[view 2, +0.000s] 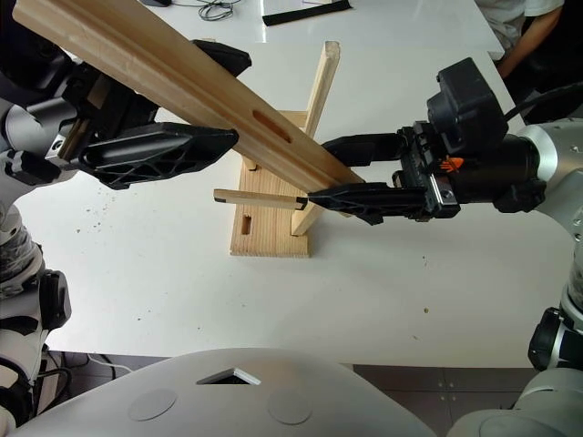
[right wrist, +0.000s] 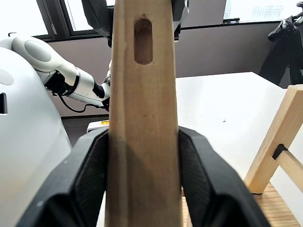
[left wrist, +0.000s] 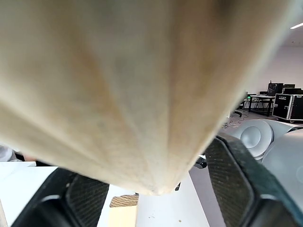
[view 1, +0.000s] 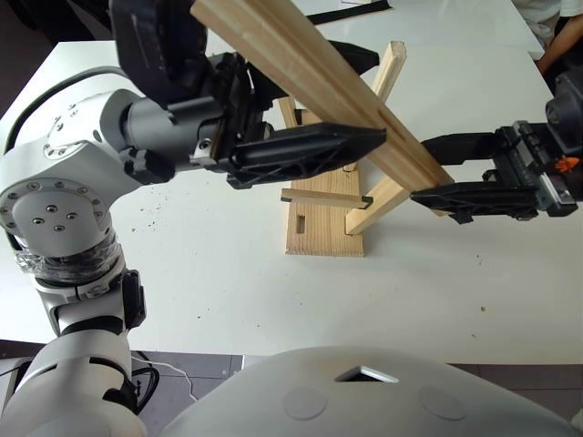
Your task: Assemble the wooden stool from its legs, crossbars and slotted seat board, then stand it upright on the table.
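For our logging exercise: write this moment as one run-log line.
left gripper: shut on slotted leg | right gripper: shut on slotted leg | seat board: flat on table

The long pale wooden plank [view 2: 182, 77] ran out of view far left, blurred in the left wrist view, and hid part of the flat slotted wooden board [view 2: 273, 237].

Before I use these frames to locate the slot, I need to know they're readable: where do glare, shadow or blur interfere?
Left wrist view: the held board sits close to the lens, soft and featureless. Right wrist view: its slot reads clearly, windows behind blown out. Left eye view: the white table is bright, shadows faint.
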